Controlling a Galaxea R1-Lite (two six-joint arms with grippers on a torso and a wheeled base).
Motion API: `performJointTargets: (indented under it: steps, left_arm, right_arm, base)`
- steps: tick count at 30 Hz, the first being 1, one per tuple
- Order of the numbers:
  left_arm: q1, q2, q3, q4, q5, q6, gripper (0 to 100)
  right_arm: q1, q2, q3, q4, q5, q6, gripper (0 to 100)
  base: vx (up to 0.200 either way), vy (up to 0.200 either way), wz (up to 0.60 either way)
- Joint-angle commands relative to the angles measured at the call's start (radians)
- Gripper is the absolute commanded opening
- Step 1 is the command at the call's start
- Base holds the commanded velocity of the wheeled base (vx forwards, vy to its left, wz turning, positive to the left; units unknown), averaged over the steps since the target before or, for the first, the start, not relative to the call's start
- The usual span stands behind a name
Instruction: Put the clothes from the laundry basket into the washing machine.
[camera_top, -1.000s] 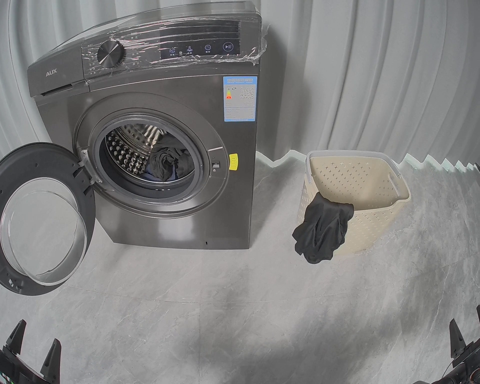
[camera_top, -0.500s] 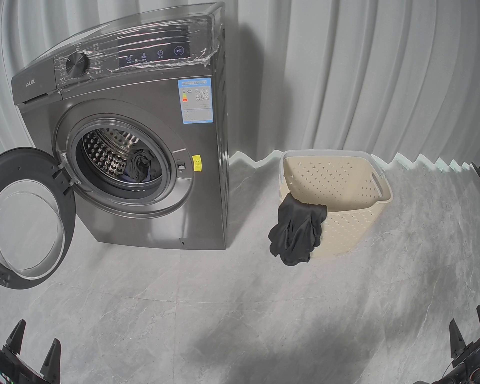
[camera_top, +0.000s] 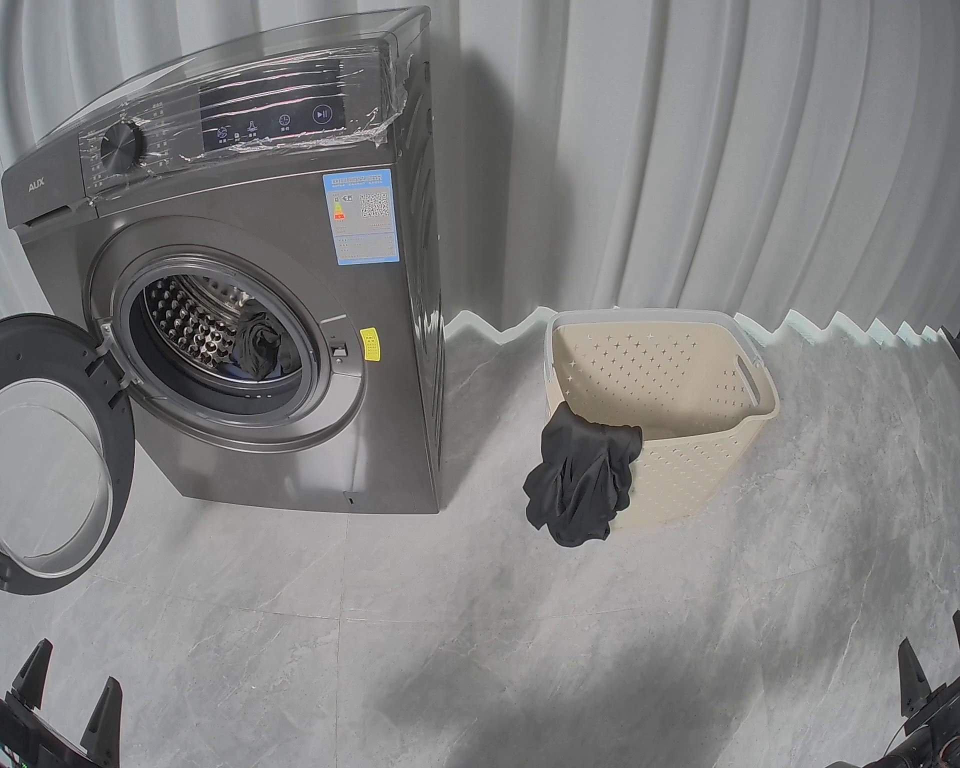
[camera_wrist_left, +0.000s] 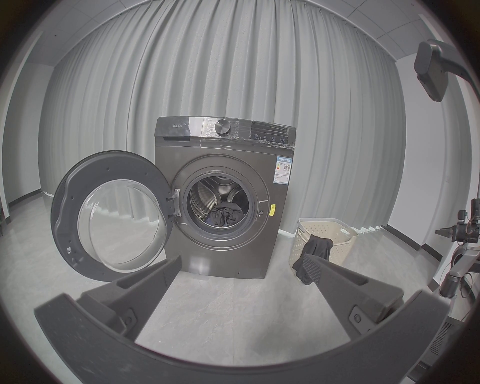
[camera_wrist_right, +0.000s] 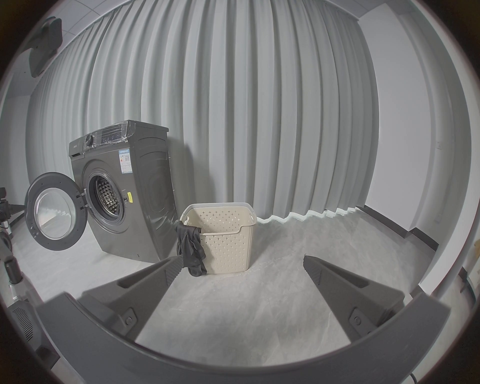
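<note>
A dark garment (camera_top: 582, 485) hangs over the rim of the laundry basket (camera_top: 700, 462), on the side facing the washing machine (camera_top: 250, 480). Its long axis runs straight down the basket's outer wall, the bunched lower end pointing at the floor. It lies well ahead of both grippers, to the right of the left gripper (camera_wrist_left: 241, 261) and to the left of the right gripper (camera_wrist_right: 242, 260). Both have their jaws spread apart, holding nothing. Farther ahead of the left jaws, a second dark garment (camera_top: 257, 345) sits in the drum, with the door (camera_top: 118, 430) swung wide.
</note>
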Motion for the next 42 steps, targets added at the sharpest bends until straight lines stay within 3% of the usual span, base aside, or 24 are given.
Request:
performJointTargets:
  steps: [1, 7, 16, 36, 42]
  left_arm:
    - [0.000, -0.015, 0.016, 0.000, 0.000, -0.001, 100]
    - [0.000, -0.015, 0.016, 0.000, 0.003, -0.002, 100]
    - [0.000, -0.015, 0.016, 0.003, 0.006, -0.005, 100]
    - [0.000, -0.015, 0.015, 0.004, 0.000, -0.004, 100]
    - [0.000, -0.015, 0.016, 0.001, 0.000, -0.002, 100]
  right_arm:
    - [0.002, -0.007, 0.000, 0.000, 0.001, 0.000, 100]
    - [0.002, -0.007, 0.000, 0.000, 0.003, 0.000, 100]
    - [0.000, -0.007, 0.000, 0.000, 0.003, 0.000, 100]
    - [0.000, -0.007, 0.003, -0.012, -0.007, 0.012, 100]
    - [0.002, -0.012, -0.118, -0.013, 0.009, 0.006, 100]
  base:
    - [0.200, 0.000, 0.00]
    - [0.200, 0.000, 0.00]
    - [0.000, 0.000, 0.00]
    - [0.000, -0.180, 0.00]
    - [0.000, 0.000, 0.00]
